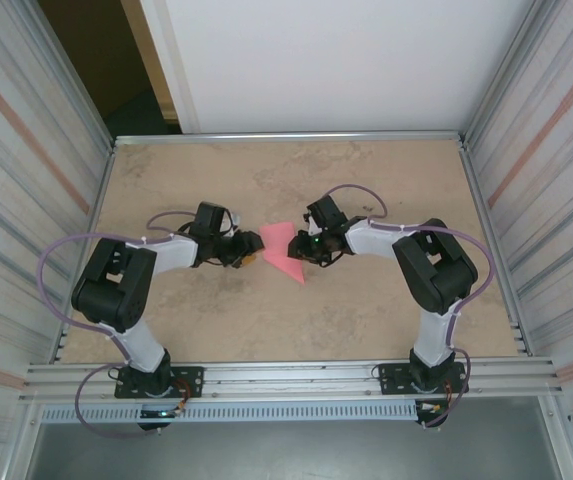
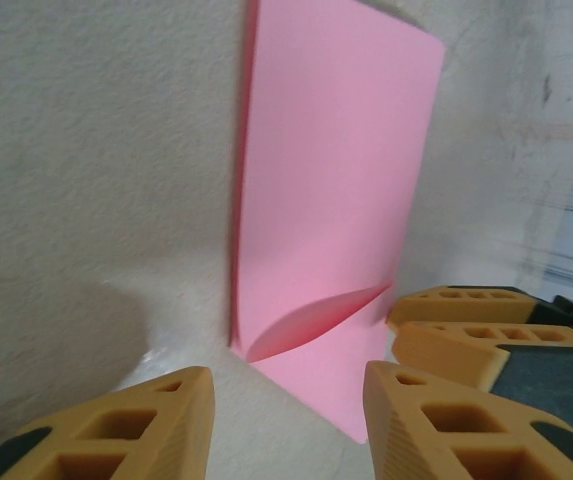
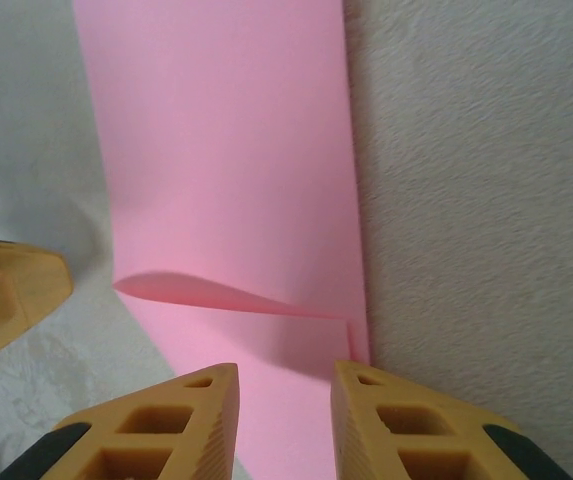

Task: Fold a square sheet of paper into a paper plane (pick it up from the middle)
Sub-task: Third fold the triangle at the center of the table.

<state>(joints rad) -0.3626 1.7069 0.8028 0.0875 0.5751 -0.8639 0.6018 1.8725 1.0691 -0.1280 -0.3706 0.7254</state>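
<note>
Both jaws open, empty, at opposite edges of the folded pink paper [image 1: 282,250]; open table [image 1: 386,170] around

Robot lab cell: ribbed panel walls [image 1: 26,160], aluminium frame rails [image 1: 286,375], bare worktable [image 1: 266,320].

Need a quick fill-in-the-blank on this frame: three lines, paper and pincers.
The thin pink paper sheet lies ___ the left pincer and the right pincer.
Each pincer has ___ orange plastic fingers.
Both pincers' jaws stand ___.
Missing: between; two; open.
</note>
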